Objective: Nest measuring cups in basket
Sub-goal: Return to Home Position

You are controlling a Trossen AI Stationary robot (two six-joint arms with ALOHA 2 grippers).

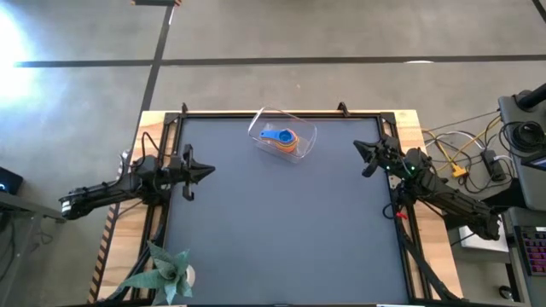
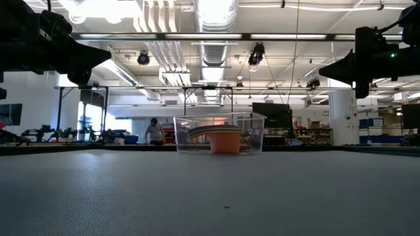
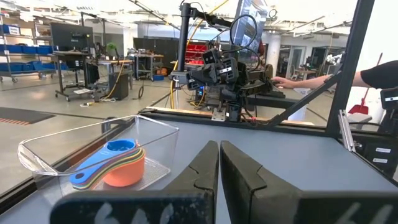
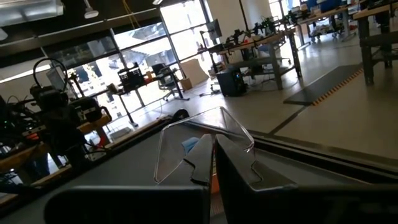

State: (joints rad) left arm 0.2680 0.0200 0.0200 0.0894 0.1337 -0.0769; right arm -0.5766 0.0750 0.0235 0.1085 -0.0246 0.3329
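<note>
The clear basket [image 1: 282, 136] stands on its flat bottom near the table's far edge, at the middle. Inside it the measuring cups [image 1: 282, 140] sit nested in one stack, a blue one on top and an orange one outermost; the stack [image 3: 111, 165] also shows in the left wrist view and the cups [image 2: 224, 139] in the low view. My left gripper [image 1: 207, 171] hovers shut above the table's left side. My right gripper [image 1: 359, 147] hovers shut above the right side, pointing toward the basket [image 4: 205, 146]. Neither touches anything.
A potted plant [image 1: 166, 271] stands at the table's near left corner. Cables and equipment [image 1: 478, 162] lie beyond the right edge. The dark mat [image 1: 281, 230] between the arms and the near edge is bare. A person's arm [image 3: 323, 78] shows in the room beyond.
</note>
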